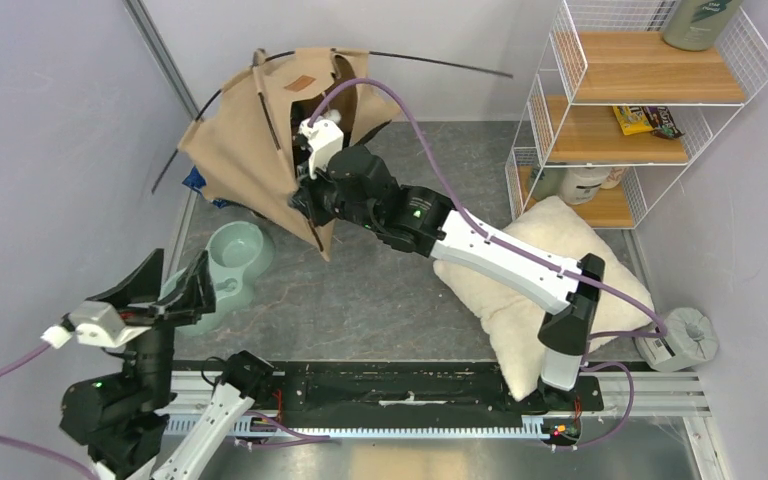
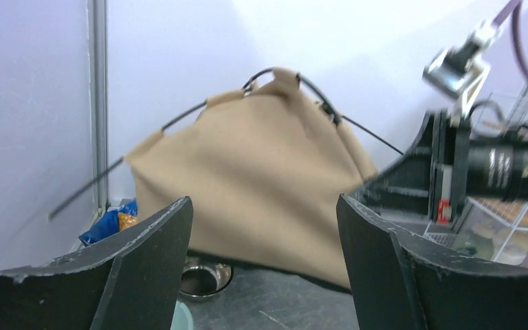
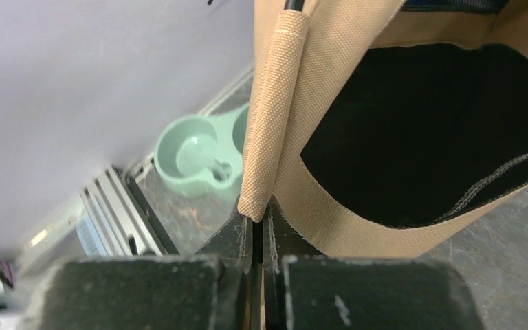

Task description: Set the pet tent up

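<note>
The pet tent (image 1: 250,140) is tan canvas with thin black poles (image 1: 440,62) sticking out of its sleeves. It stands partly raised at the back left. My right gripper (image 1: 305,205) holds a pole sleeve at its near edge. In the right wrist view the gripper (image 3: 258,218) is shut on the end of a canvas pole sleeve (image 3: 271,117), beside the dark arched doorway (image 3: 440,130). My left gripper (image 1: 180,268) is open and empty at the near left, well short of the tent. In the left wrist view the gripper (image 2: 265,206) faces the tent's side (image 2: 254,165).
A mint green double bowl (image 1: 230,260) lies between my left gripper and the tent. A fluffy white pillow (image 1: 560,270) lies at the right under my right arm. A wire shelf (image 1: 640,100) stands at the back right. A steel bowl (image 2: 203,278) and a blue packet (image 2: 110,223) sit by the tent.
</note>
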Controlling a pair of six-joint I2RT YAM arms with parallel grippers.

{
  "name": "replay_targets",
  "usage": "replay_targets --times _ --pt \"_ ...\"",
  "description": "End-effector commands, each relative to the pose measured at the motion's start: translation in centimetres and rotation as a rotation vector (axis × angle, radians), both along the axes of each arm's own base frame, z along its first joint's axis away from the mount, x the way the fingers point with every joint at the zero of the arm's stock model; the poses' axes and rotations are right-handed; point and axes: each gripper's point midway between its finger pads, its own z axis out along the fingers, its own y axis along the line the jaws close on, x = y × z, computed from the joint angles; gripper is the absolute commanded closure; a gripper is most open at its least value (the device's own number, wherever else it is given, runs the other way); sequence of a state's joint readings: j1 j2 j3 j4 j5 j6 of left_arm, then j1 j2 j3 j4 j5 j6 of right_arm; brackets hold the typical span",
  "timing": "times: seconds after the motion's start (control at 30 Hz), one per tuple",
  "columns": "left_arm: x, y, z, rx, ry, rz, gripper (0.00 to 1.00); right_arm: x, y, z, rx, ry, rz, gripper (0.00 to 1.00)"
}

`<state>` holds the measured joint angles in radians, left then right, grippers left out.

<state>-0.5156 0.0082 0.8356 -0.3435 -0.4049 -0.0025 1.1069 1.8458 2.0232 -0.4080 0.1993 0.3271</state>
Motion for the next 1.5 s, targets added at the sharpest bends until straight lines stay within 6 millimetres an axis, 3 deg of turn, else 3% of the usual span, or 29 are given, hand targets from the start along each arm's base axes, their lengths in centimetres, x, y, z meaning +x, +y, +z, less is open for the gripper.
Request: replay_targets --times 0.0,0.17,0.37,0.5,0.67,0.77,0.93,1.03,1.2,1.3,1.47 --pt "-0.7 -0.5 1.0 -0.018 0.052 -0.054 0.16 -0.2 -3.4 3.7 0.025 -0.132 0.122 1.00" --pt "0.2 -1.4 1.6 0.000 0.139 -0.081 0.16 1.2 -7.9 2.7 -0.010 -0.124 0.151 1.00" --pt "0.9 -2.1 2.7 -0.010 0.191 -0.095 0.16 3.2 -15.8 -1.0 -0.127 -0.102 0.043 1.00" --pt "2.0 -2.7 2.1 0.003 0.239 -0.093 0.16 2.6 -20.6 -4.1 -0.162 -0.040 0.052 1.00" --pt "4.3 -2.6 0.2 -0.011 0.329 -0.016 0.16 0.5 -24.4 -6.8 -0.200 0.039 0.076 1.00" --pt "6.0 -2.9 -0.3 0.003 0.379 0.023 0.16 -0.6 -26.1 -7.5 -0.217 0.064 0.069 0.96" --pt "9.8 -4.8 -1.7 0.096 0.487 0.044 0.12 -1.4 -28.1 -8.7 -0.236 0.110 0.022 0.80" --pt "12.2 -5.9 -2.9 0.122 0.530 0.063 0.11 -1.5 -29.2 -8.8 -0.226 0.121 -0.049 0.63" --pt "14.3 -6.9 -4.4 0.141 0.564 0.077 0.12 -1.9 -30.2 -6.7 -0.147 0.120 -0.146 0.28" --pt "14.2 -6.7 -5.0 0.148 0.592 0.086 0.13 -1.6 -30.2 -4.7 -0.040 0.148 -0.221 0.23" --pt "13.3 -5.7 -5.0 0.120 0.616 0.112 0.15 -1.1 -24.9 -2.3 0.262 0.276 -0.148 0.29"
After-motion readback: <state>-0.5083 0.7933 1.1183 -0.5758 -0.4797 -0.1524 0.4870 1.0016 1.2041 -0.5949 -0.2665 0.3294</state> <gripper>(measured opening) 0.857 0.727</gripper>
